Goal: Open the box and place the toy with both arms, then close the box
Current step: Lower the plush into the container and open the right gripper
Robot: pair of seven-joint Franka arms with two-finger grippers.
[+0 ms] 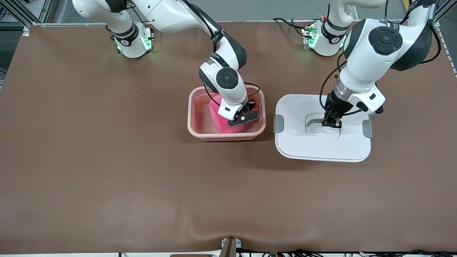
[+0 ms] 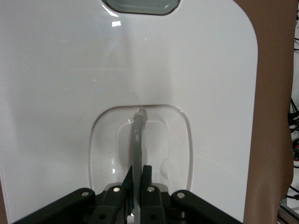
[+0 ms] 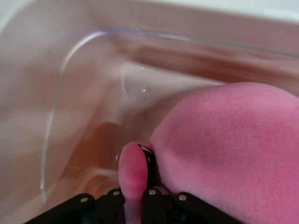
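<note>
Front view: right tool (image 1: 244, 118) pinches toy (image 1: 222, 123); box (image 1: 200, 132) apparently open.

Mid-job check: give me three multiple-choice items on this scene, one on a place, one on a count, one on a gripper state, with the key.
1. Where is the white lid?
A. on the pink box
B. flat on the table beside the pink box
C. lifted in the air

2. How many grey clips show on the lid?
A. one
B. two
C. four

3. What is the right gripper doing?
A. shut on the pink plush toy inside the box
B. open over the table
C. shut on the lid handle

Key: 1 C, the lid is held up beside the open box. 2 B, one clip per side. 3 A, plush pinched between its fingers; the left gripper has the handle.
</note>
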